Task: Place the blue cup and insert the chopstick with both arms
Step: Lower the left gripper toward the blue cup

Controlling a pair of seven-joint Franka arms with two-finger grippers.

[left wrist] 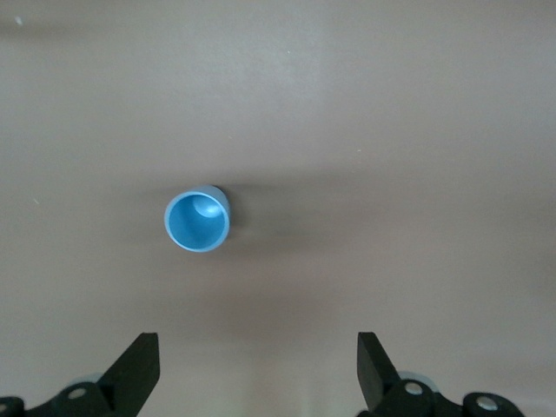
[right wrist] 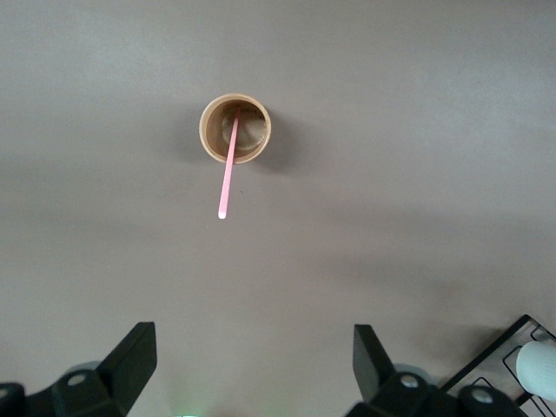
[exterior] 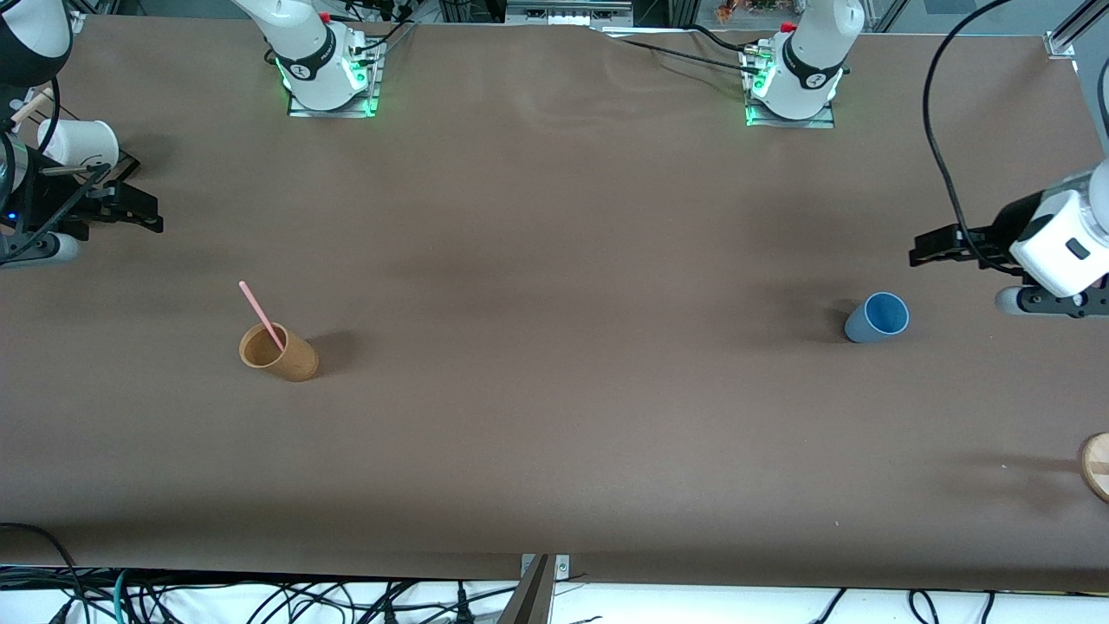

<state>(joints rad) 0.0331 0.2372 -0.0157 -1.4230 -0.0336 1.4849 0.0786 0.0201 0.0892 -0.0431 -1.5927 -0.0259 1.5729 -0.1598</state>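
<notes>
The blue cup [exterior: 877,317] [left wrist: 197,222] stands upright on the table toward the left arm's end, its bright blue inside empty. The pale pink chopstick [exterior: 262,315] [right wrist: 228,170] leans inside a tan-brown cup [exterior: 279,351] [right wrist: 235,129] toward the right arm's end. My left gripper [exterior: 922,251] [left wrist: 258,347] hangs open over bare table close to the blue cup, with nothing between its fingers. My right gripper [exterior: 147,212] [right wrist: 254,343] hangs open and empty over the table at the right arm's end, well apart from the tan-brown cup.
A white cup [exterior: 80,143] [right wrist: 539,365] sits on a black wire rack [right wrist: 495,360] next to the right gripper. A round wooden piece [exterior: 1097,465] lies at the table's edge at the left arm's end. Brown tabletop stretches between the two cups.
</notes>
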